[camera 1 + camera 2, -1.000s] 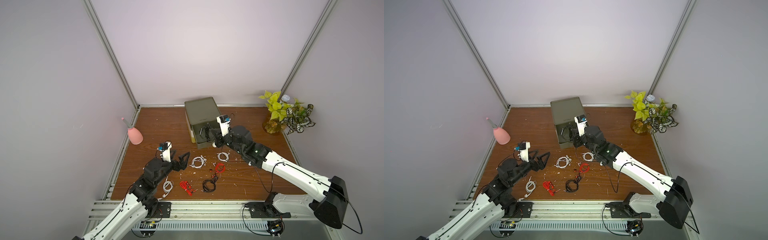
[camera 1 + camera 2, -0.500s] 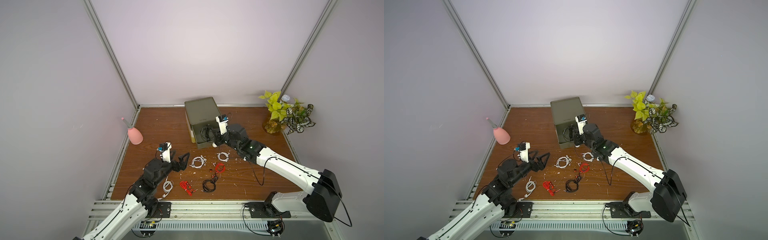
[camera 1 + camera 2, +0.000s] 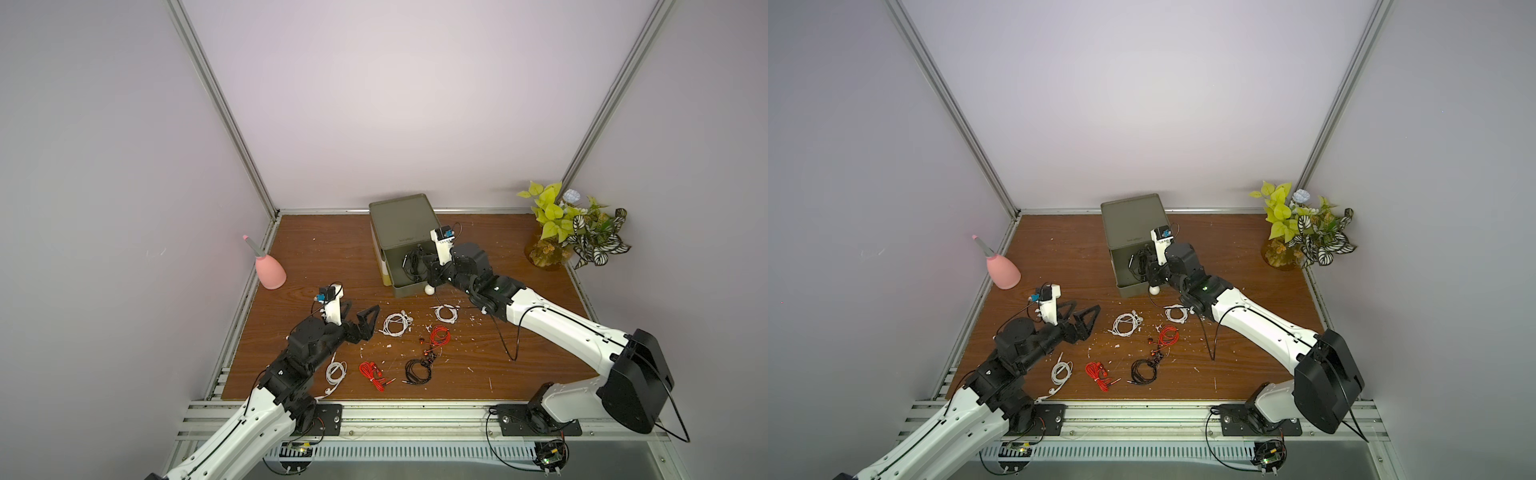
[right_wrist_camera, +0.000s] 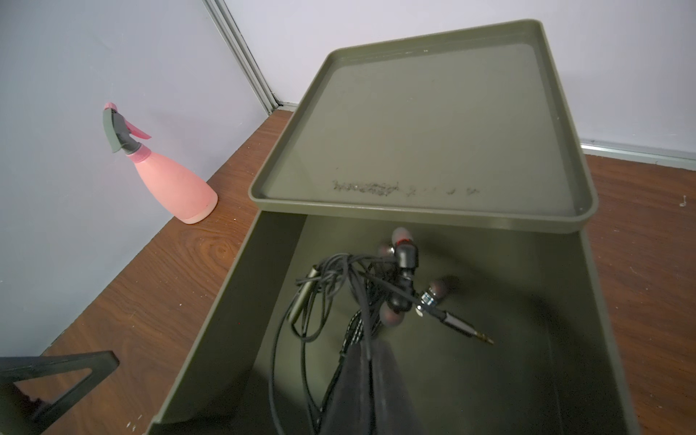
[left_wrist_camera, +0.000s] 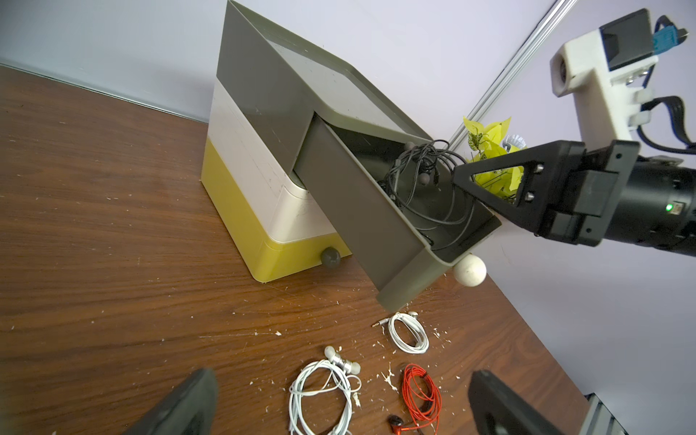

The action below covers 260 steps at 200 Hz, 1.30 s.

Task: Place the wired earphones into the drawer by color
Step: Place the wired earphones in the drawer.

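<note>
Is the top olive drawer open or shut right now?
Open. The olive drawer is pulled out past the cream and yellow tiers, with black earphones visible inside and the right claw over it.

Pale lilac-grey walls [image 3: 395, 104] enclose the cell on three sides, joined by slanting aluminium corner posts [image 3: 220, 108]. The table [image 3: 316, 257] is dark brown wood grain, flecked with white scraps. A ribbed metal rail [image 3: 415, 419] runs along its near edge. The light is soft and even.
</note>
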Available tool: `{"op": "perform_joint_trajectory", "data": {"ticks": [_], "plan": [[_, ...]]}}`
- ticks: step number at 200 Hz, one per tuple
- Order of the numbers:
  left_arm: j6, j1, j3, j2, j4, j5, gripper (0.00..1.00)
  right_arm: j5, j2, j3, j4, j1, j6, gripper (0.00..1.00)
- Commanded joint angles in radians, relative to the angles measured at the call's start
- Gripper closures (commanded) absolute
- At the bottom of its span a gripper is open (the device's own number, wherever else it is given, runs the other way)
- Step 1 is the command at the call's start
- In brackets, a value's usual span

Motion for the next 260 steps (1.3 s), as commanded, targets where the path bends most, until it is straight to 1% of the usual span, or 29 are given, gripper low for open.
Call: {"op": "perform_joint_trajectory", "data": {"ticks": [1, 6, 9, 27, 33, 52, 88, 140, 158, 175, 199, 217, 260], "plan": [[0.002, -0.007, -0.004, 0.002, -0.005, 0.005, 0.0, -0.021, -0.008, 0.048, 0.048, -0.005, 0.015, 0.88], [0.002, -0.007, -0.004, 0.003, -0.005, 0.007, 0.0, -0.021, -0.01, 0.048, 0.046, -0.004, 0.016, 0.78], [0.002, -0.007, -0.004, 0.003, -0.005, 0.007, 0.0, -0.021, -0.01, 0.048, 0.043, -0.005, 0.017, 0.74], [0.005, -0.007, 0.002, 0.01, -0.008, 0.014, 0.0, -0.016, -0.027, 0.048, 0.039, -0.004, 0.016, 0.57], [0.006, -0.007, 0.006, 0.012, -0.011, 0.018, 0.0, -0.014, -0.036, 0.047, 0.037, -0.005, 0.016, 0.52], [0.019, -0.007, 0.022, 0.026, -0.025, 0.039, 0.0, -0.002, -0.07, 0.041, 0.028, -0.006, 0.011, 0.44], [0.042, -0.007, 0.041, 0.036, -0.05, 0.097, 0.0, 0.021, -0.158, 0.014, -0.005, -0.005, -0.005, 0.33], [0.025, -0.007, 0.013, 0.024, -0.062, 0.184, 0.0, 0.086, -0.352, -0.118, -0.044, -0.005, -0.026, 0.19], [0.006, -0.007, -0.008, 0.012, -0.062, 0.202, 0.0, 0.099, -0.421, -0.186, -0.045, -0.005, -0.022, 0.16], [-0.018, -0.007, -0.028, -0.006, -0.062, 0.21, 0.0, 0.099, -0.483, -0.249, -0.055, -0.005, -0.013, 0.15], [-0.041, -0.007, -0.053, -0.046, -0.065, 0.185, 0.0, 0.068, -0.568, -0.331, -0.083, -0.005, 0.019, 0.16], [-0.057, -0.007, -0.061, -0.075, -0.07, 0.143, 0.0, 0.004, -0.611, -0.387, -0.113, -0.004, 0.058, 0.17], [-0.076, -0.007, -0.074, -0.085, -0.029, 0.086, 0.0, -0.158, -0.662, -0.54, -0.133, 0.018, 0.191, 0.27]]}}
